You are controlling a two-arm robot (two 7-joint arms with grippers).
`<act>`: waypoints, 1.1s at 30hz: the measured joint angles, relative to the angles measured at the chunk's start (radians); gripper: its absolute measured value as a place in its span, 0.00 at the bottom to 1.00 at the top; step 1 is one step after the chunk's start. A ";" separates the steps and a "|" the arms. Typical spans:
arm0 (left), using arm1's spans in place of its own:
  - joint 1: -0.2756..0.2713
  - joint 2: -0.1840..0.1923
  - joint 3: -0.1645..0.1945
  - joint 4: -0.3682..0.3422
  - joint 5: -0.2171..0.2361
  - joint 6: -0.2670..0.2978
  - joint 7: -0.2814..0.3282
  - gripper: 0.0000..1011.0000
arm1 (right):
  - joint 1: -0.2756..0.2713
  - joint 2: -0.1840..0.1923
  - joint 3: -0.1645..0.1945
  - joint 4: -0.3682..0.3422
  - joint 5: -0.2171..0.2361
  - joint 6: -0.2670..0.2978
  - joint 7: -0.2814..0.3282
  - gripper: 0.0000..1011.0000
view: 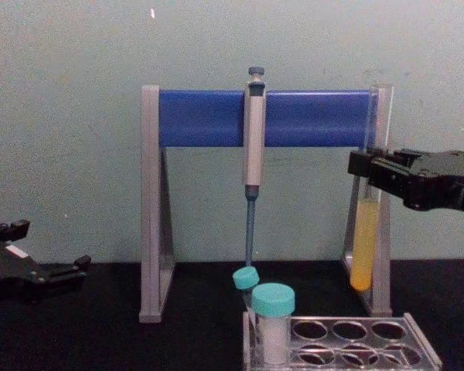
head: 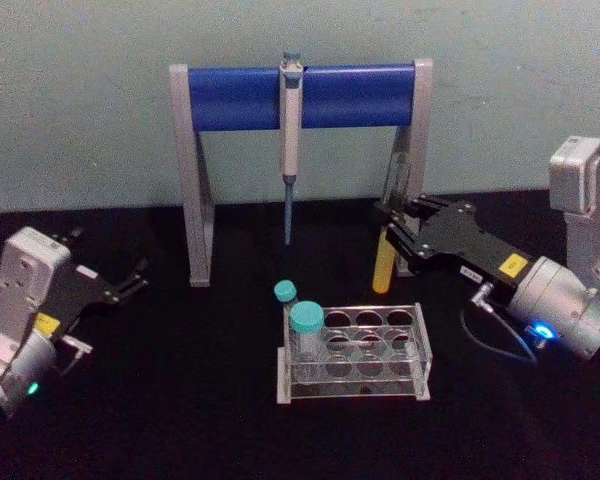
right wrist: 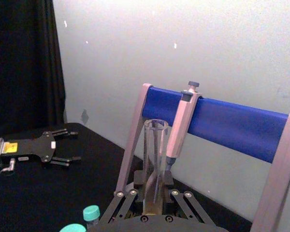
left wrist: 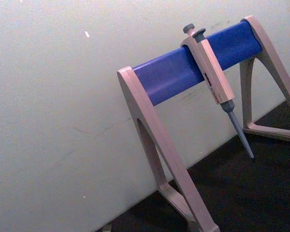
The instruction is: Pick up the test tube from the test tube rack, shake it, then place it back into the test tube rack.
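The right gripper (head: 392,238) squeezes the long clear glass test tube with yellow liquid (head: 382,268), high over the tabletop's back right; shake softly, keep it straight; left gripper (head: 130,282) rests by the left edge, fingers spread.

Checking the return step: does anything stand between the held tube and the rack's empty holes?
Nothing visible. The right gripper holds the tube behind the rack, toward its right end; the capped tubes stand at its left end, off that path. The left gripper is parked far left.
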 joint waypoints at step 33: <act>0.000 0.000 0.000 0.000 0.000 0.000 0.000 1.00 | -0.132 0.055 0.005 -0.140 0.015 0.043 0.010 0.22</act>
